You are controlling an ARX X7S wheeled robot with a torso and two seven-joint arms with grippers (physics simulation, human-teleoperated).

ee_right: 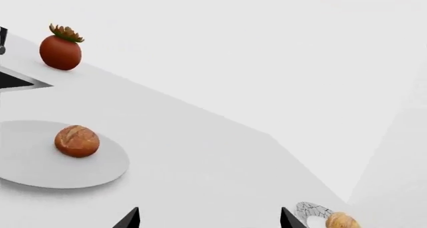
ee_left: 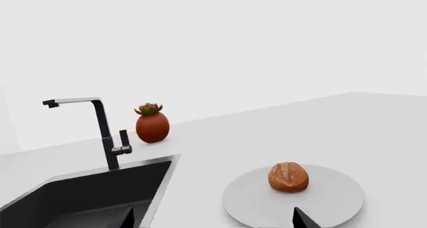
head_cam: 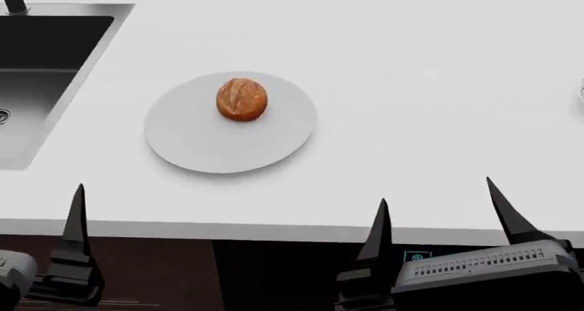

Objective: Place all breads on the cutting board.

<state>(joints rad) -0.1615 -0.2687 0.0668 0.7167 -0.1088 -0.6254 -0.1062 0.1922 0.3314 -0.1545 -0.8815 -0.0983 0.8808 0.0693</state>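
A dark reddish-brown bread roll (head_cam: 242,99) lies on a plain white round plate (head_cam: 210,143) on the white counter; it also shows in the wrist views (ee_left: 289,177) (ee_right: 77,141). A paler golden roll (ee_right: 341,221) sits on a plate with a cracked-mosaic rim (ee_right: 305,208) further to the right. The cutting board is out of view. My left gripper (ee_left: 213,224) is open and empty near the counter's front edge, between sink and plate; only one of its fingertips (head_cam: 78,205) shows in the head view. My right gripper (head_cam: 436,195) (ee_right: 209,219) is open and empty at the front edge, right of the plate.
A black sink (head_cam: 37,85) with a black faucet (ee_left: 103,133) lies at the left. A succulent in a round red pot (ee_left: 152,125) stands behind it by the wall. A sliver of the mosaic plate's rim (head_cam: 581,92) shows at the far right.
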